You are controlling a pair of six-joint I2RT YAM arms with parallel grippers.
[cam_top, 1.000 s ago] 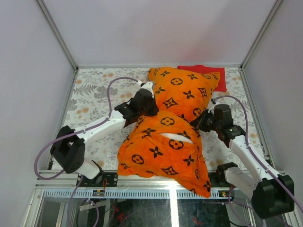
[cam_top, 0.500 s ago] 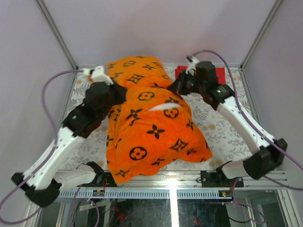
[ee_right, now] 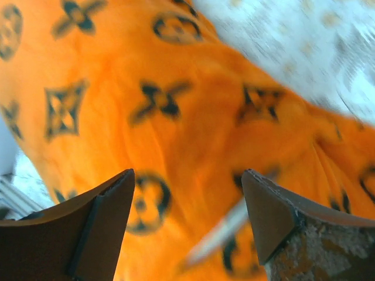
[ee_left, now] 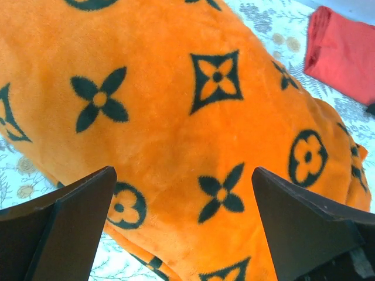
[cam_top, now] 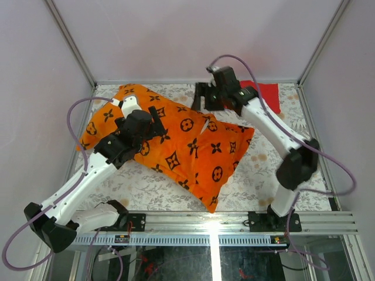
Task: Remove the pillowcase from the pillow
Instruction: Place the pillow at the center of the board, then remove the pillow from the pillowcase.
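A floral-patterned worktop (cam_top: 146, 187) fills the overhead view. Across its middle lies the orange pillowcase (cam_top: 181, 140) with black flower and star motifs, stretched diagonally from 10 o'clock to 5 o'clock and flat on the worktop. The left tool (cam_top: 155, 112) hovers over the pillowcase's 10 o'clock half; its wrist view shows its fingers (ee_left: 70, 222) spread wide with nothing between them, only orange fabric below. The right tool (cam_top: 201, 97) hangs at the pillowcase's 12 o'clock edge, also spread apart and holding nothing. A folded red cloth (cam_top: 268, 93) sits at 1 o'clock. A thin white sliver of pillow (cam_top: 205, 124) shows through a gap near the centre
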